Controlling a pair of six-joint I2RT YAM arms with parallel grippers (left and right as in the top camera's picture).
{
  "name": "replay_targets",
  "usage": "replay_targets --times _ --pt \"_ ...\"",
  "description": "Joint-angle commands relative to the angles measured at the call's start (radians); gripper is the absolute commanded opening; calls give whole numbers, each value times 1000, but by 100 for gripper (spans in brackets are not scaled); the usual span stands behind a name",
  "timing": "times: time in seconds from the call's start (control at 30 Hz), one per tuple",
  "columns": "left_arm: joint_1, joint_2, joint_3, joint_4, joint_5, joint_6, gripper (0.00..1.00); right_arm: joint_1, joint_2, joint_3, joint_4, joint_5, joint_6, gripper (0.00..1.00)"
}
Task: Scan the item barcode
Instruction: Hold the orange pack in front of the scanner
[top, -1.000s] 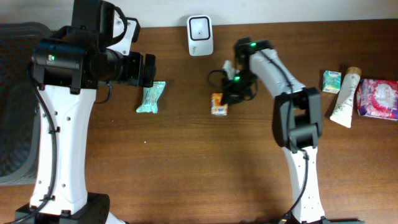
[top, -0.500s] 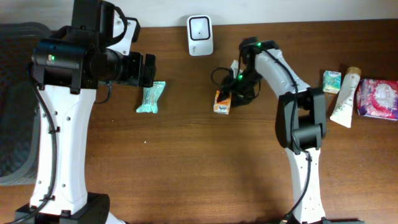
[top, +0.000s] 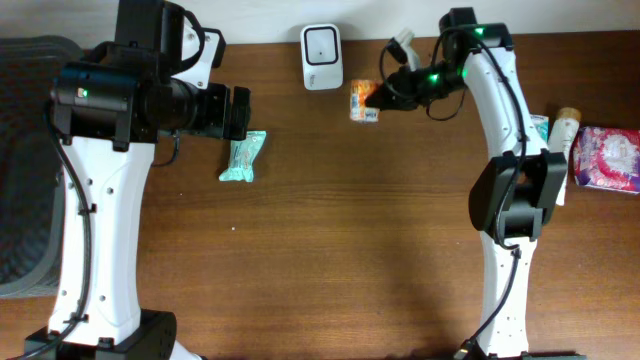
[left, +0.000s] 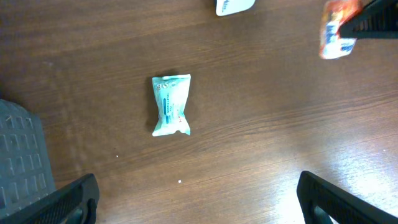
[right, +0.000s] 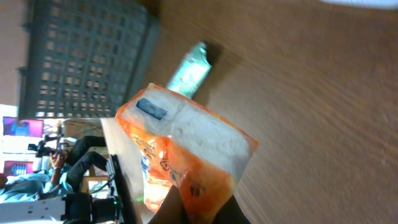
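- The tabletop (top: 330, 270) between the two arm bases is bare wood. This is the widest open room in the overhead view.
- A dark grey slatted crate (top: 25, 170) runs along the left edge and passes partly behind the left arm.
- A teal packet (top: 242, 157) lies flat and alone. The left wrist view shows bare wood on every side of it.
- The left hand (top: 232, 112) hovers just beyond the teal packet with its jaws spread wide, holding nothing.
- Near the right edge, a white tube (top: 556, 160), a pink packet (top: 607, 157) and a small green carton (top: 537, 125) sit close together. They are well apart from the task item, and the right arm crosses just beside the carton.
- The right hand (top: 378, 98) is clamped on the orange packet (top: 365, 101). In the right wrist view its fingers (right: 205, 208) pinch the packet's lower end.
- The orange packet sits near the far edge, just beside the scanner on its right. A narrow strip of wood shows between the two.
- The white scanner (top: 322, 43) stands at the far edge of the tabletop.
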Motion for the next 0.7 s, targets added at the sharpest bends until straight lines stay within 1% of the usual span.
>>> replay_targets --times 0.0,0.07,0.13,0.2,0.33,0.5,0.63,0.67 --pt "-3 -10 6 1 4 8 99 -31 -8 28 -1 -180 -77 4" --pt "-3 -10 6 1 4 8 99 -27 -8 28 -13 -206 -162 4" --pt "-3 -10 6 1 4 8 99 -30 -8 28 2 -249 -201 4" --pt "-3 -10 6 1 4 8 99 -35 -8 28 23 -296 -201 4" --pt "-3 -10 6 1 4 8 99 -33 -8 28 14 -295 -200 4" --pt "-3 -10 6 1 4 8 99 5 -8 27 4 -271 -200 4" --pt "-3 -10 6 1 4 8 99 14 -8 27 6 -237 -187 4" --pt "-3 -10 6 1 4 8 99 21 -8 27 32 -149 -123 4"
